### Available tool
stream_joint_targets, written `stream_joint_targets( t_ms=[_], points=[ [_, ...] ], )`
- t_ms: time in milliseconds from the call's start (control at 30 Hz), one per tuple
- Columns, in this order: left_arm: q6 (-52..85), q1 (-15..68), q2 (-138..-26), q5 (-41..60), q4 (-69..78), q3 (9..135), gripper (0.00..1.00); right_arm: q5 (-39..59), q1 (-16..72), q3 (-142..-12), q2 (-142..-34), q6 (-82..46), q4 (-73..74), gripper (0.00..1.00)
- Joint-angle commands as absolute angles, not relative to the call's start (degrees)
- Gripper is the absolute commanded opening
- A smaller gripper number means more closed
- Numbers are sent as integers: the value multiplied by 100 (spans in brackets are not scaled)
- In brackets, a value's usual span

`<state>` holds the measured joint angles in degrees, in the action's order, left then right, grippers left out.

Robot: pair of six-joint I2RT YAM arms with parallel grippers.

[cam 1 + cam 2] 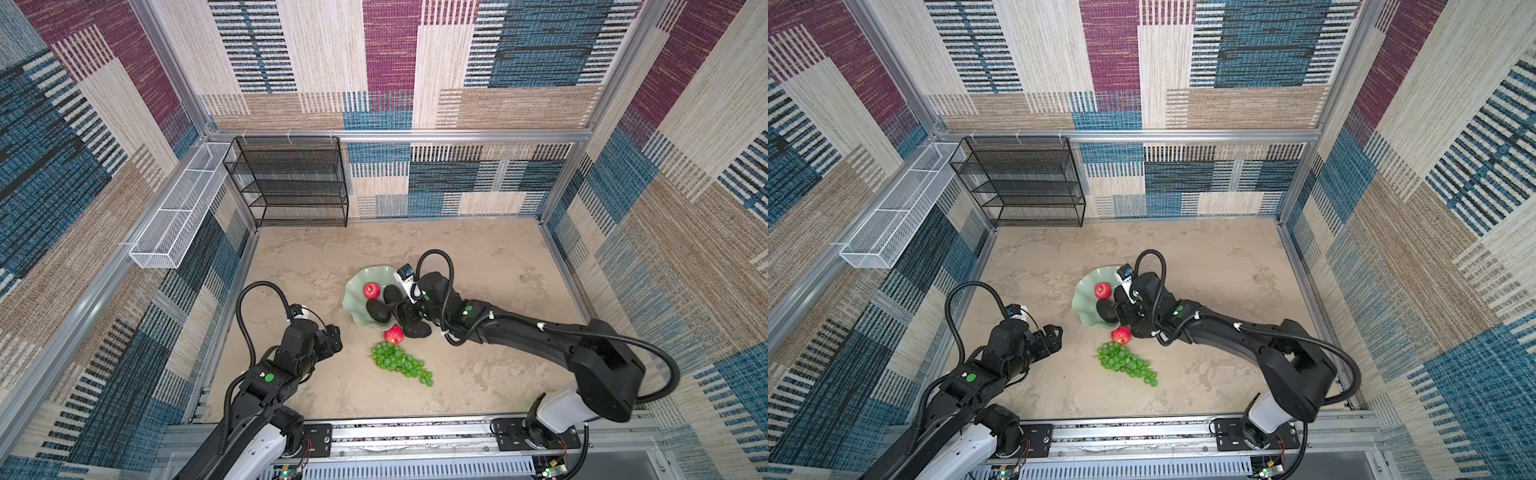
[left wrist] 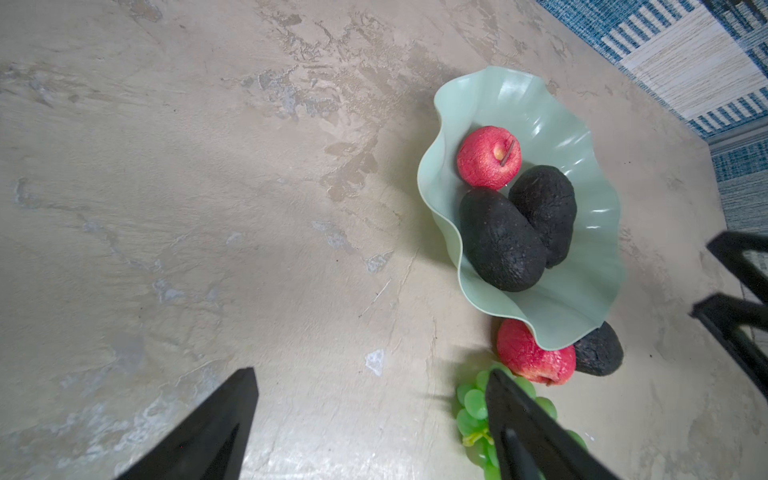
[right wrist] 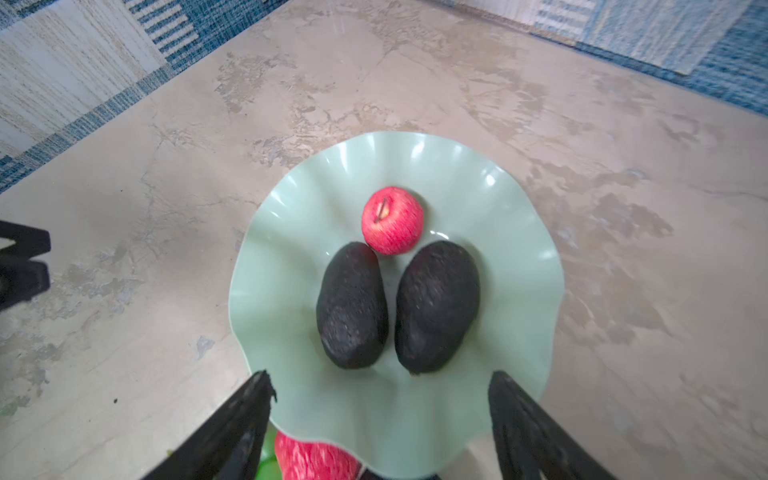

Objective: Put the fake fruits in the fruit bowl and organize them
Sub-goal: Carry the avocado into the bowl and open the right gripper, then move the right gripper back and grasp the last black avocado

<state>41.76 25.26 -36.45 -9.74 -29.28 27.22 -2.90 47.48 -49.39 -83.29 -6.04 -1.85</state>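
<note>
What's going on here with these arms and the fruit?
Fake fruit is being put into the bowl. One apple and two avocados lie in it. The right fingers hover open and empty over it; the left fingers wait open off to the side. A second apple, third avocado and grapes lie on the table.

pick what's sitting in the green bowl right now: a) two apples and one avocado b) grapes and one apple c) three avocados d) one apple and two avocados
D: the fruit bowl holds one red apple and two avocados; the second apple, third avocado and grapes lie outside it.
</note>
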Motion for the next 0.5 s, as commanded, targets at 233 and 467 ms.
stream_joint_targets(
  t_ms=[233,467],
  points=[
    [3912,2479,-4149,-875,-2453,2924,89,-592,4737,-3131,-7214,-980,372,92],
    [3995,2463,-4235,-737,-2479,2958,89,-483,4728,-3467,-8101,-591,781,91]
  ],
)
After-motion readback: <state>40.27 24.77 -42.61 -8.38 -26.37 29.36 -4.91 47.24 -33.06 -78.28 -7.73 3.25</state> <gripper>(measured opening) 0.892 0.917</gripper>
